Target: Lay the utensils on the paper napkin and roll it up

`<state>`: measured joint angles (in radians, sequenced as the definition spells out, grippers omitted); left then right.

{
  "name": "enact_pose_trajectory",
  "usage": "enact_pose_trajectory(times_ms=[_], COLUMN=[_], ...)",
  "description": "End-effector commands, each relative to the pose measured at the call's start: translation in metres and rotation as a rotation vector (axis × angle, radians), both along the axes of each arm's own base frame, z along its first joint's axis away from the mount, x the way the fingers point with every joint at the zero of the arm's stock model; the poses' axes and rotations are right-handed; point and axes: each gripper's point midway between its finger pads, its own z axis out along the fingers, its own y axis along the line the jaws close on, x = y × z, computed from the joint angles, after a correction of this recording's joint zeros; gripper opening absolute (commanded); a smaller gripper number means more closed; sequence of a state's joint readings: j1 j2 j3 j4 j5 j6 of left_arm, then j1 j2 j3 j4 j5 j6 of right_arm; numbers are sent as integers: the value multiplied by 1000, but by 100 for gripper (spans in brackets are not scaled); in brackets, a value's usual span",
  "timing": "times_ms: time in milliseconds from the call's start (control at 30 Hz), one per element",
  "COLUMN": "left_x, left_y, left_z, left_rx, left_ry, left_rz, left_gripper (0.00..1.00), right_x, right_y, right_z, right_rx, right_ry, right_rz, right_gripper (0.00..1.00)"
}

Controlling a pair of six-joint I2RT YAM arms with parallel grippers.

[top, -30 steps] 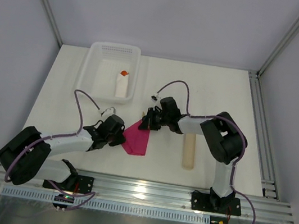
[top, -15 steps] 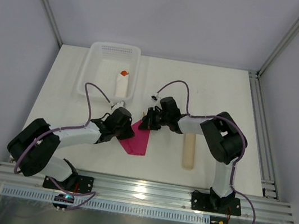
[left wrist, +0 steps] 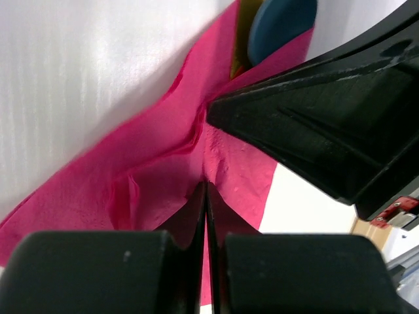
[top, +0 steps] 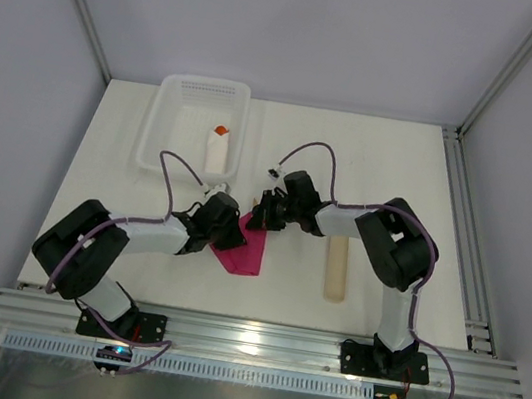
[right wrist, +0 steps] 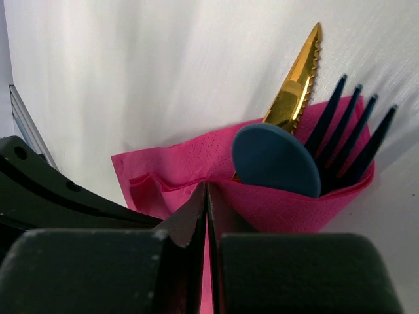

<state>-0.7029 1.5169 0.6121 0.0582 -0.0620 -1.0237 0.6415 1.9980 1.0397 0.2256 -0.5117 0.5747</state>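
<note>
The magenta paper napkin (top: 243,253) (right wrist: 177,171) lies folded around the utensils between both arms. From its open end stick out a blue fork (right wrist: 350,134), a blue spoon (right wrist: 275,160) and a yellow knife (right wrist: 298,85). My right gripper (top: 261,219) (right wrist: 207,188) is shut, its tips pinching the napkin's folded edge beside the spoon. My left gripper (top: 227,235) (left wrist: 206,186) is shut too, its tips pressed against the napkin (left wrist: 150,150) from the left. A raised crease runs from there to the right gripper's fingers (left wrist: 314,124). The spoon bowl (left wrist: 281,26) peeks out beyond them.
A white basket (top: 161,127) at the back left holds a white roll with an orange tip (top: 217,151). A long beige strip (top: 337,267) lies to the right of the napkin, below the right forearm. Metal rails run along the near and right table edges.
The left gripper has moved right and slightly away from the near edge, from beside the napkin onto its left edge. The right gripper and the napkin's top have stayed put.
</note>
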Motion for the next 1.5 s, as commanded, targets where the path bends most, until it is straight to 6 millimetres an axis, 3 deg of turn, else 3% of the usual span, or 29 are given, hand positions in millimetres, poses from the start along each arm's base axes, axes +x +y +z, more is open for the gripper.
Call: enact_pose_trajectory(times_ms=[0, 200, 367, 500, 733, 800, 1033, 1267, 1467], left_x=[5, -9, -18, -23, -26, -26, -29, -30, -31], left_y=[-4, 15, 23, 27, 30, 30, 36, 40, 42], left_z=[-6, -29, -38, -41, -46, -47, -47, -50, -55], left_rx=[-2, 54, 72, 77, 83, 83, 99, 114, 127], left_ry=[4, 58, 76, 80, 89, 89, 85, 92, 104], left_rz=[15, 59, 62, 63, 63, 65, 74, 80, 89], left_gripper=[0, 0, 0, 0, 0, 0, 0, 0, 0], right_x=[-3, -7, -20, -47, -93, -102, -100, -107, -119], right_y=[-14, -14, -20, -32, -19, -11, 5, 2, -8], right_z=[-28, -11, 28, 38, 45, 40, 34, -1, -9], right_rx=[-97, -77, -27, -3, 41, 47, 132, 115, 117], right_ry=[30, 8, -43, -32, -53, -37, -29, 47, 73], right_rz=[-27, -10, 0, 25, 163, 195, 207, 194, 179], right_gripper=[4, 4, 4, 4, 4, 4, 4, 4, 4])
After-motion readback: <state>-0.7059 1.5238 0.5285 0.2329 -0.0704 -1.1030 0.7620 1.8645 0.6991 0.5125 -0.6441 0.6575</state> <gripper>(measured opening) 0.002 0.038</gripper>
